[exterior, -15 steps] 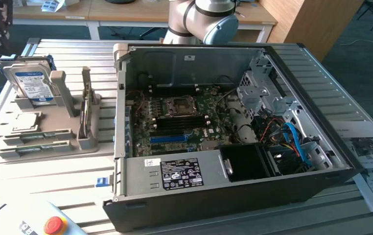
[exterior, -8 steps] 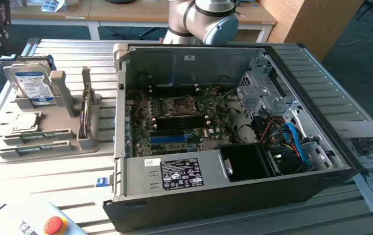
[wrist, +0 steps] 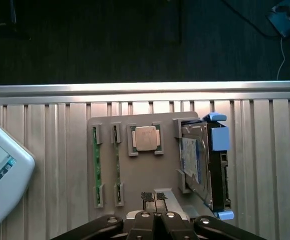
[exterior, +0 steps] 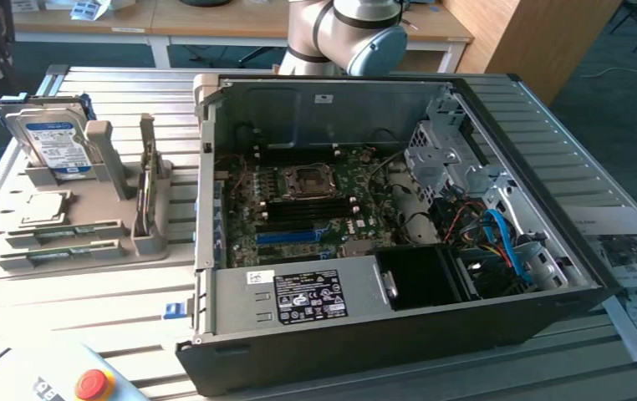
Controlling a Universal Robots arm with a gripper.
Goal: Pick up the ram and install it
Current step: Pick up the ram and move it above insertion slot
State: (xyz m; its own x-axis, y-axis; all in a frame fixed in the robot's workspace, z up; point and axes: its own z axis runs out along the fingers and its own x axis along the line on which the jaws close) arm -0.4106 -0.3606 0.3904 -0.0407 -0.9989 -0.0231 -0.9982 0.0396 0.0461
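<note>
Two ram sticks (wrist: pixel 95 165) (wrist: pixel 117 167), thin green boards, stand on edge in slots of a grey holder (wrist: pixel 150 170) in the wrist view. In the exterior view they lie at the holder's near end (exterior: pixel 64 231), at that view's left. My gripper (wrist: pixel 154 196) hovers above the holder's edge, beside the square processor chip (wrist: pixel 145 138) and apart from both ram sticks. Its fingers are shut with nothing between them. The open computer case (exterior: pixel 218 317) shows the motherboard (exterior: pixel 347 188) with a blue expansion-card slot (exterior: pixel 296 236).
A silver hard drive (exterior: pixel 53 146) with a blue-white label stands upright in the holder. A pendant with a red stop button (exterior: pixel 94 384) lies at the table's near corner. Papers (exterior: pixel 636 267) rest at the exterior view's right. The arm's elbow (exterior: pixel 352 33) rises behind the case.
</note>
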